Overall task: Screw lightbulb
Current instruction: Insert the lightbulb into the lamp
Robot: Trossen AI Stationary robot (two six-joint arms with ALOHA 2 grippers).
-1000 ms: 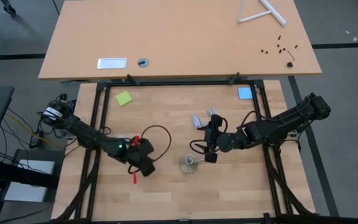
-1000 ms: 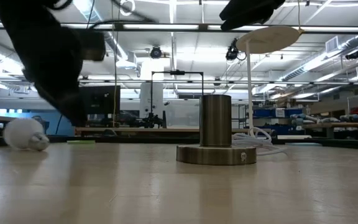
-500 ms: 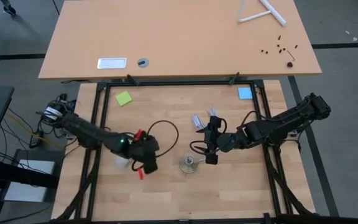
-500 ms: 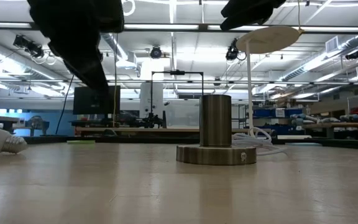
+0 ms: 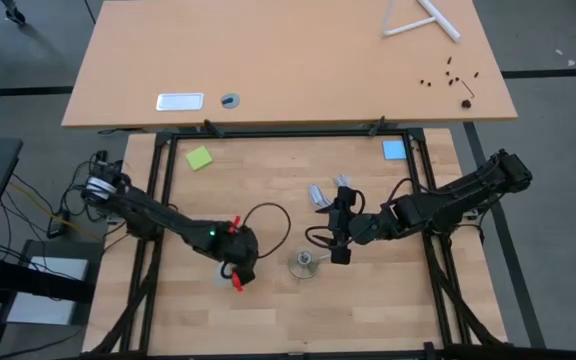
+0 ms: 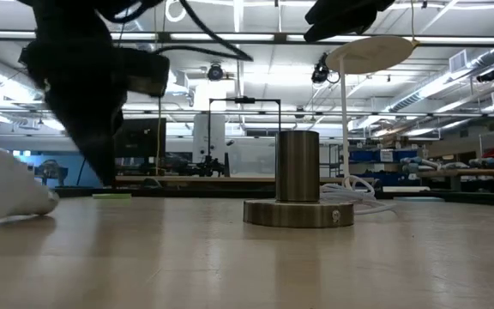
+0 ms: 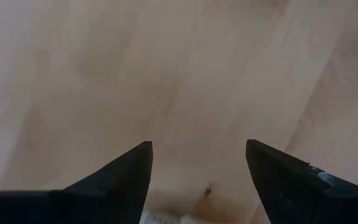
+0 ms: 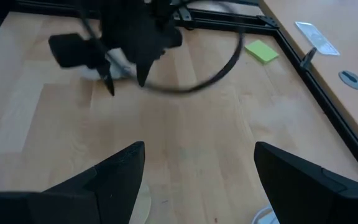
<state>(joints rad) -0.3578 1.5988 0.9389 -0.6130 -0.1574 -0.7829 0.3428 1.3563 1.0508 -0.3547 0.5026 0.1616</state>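
Low view: one lightbulb [image 6: 7,184], one socket [image 6: 298,202], both on table [image 6: 247,257].

No text, label, brand, number or sign can be read in any of the views; whatever may be printed in the room beyond the surface is too small and blurred to make out.

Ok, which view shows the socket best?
The low view: the whole socket stands side-on, cylinder on round base. The high view shows it small from above; the right wrist view only a rim edge; the left wrist view none.
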